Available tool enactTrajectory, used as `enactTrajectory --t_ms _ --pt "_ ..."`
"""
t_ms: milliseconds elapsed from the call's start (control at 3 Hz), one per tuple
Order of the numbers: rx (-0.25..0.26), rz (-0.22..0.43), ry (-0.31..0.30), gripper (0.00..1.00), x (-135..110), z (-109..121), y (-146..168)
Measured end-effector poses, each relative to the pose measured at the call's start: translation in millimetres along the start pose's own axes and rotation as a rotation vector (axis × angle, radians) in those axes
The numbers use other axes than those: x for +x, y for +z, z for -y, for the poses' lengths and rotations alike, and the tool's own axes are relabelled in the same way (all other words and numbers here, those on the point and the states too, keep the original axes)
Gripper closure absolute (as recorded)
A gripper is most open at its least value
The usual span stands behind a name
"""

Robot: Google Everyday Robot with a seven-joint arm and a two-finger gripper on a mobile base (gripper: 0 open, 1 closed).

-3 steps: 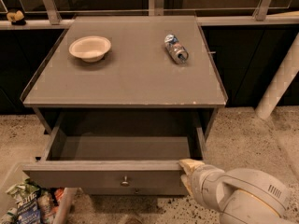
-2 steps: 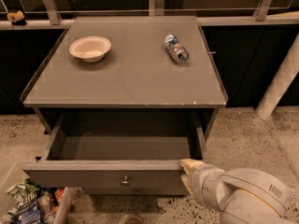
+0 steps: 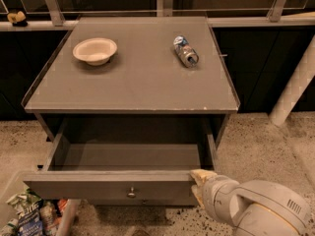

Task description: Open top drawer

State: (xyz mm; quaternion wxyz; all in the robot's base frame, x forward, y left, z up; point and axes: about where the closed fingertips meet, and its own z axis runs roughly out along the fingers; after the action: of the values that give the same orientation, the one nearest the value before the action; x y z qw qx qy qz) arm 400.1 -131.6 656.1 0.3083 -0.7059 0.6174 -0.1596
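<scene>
The top drawer (image 3: pixel 113 187) of the grey cabinet stands pulled out towards me. Its front has a small round metal knob (image 3: pixel 131 193) at centre, and its plain grey inside (image 3: pixel 128 155) shows nothing in it. My gripper (image 3: pixel 199 183) is at the right end of the drawer front, its tan fingertip (image 3: pixel 201 175) touching the top edge. The white arm (image 3: pixel 256 210) comes in from the lower right. The lower drawers are hidden under the open one.
On the cabinet top (image 3: pixel 133 82) sit a white paper bowl (image 3: pixel 95 50) at the left and a can (image 3: pixel 185 51) lying on its side at the right. Snack packets (image 3: pixel 29 215) lie in a clear bin at lower left. A white post (image 3: pixel 295 85) leans at right.
</scene>
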Motion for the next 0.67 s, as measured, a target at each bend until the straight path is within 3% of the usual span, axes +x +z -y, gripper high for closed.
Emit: enactTrajectory --t_ms 333,667 --pt "0.005 0.008 -0.024 1.0 6.2 -13.5 -2.1" --pt "0.005 0.008 -0.025 1.0 5.6 -12.5 -3.5"
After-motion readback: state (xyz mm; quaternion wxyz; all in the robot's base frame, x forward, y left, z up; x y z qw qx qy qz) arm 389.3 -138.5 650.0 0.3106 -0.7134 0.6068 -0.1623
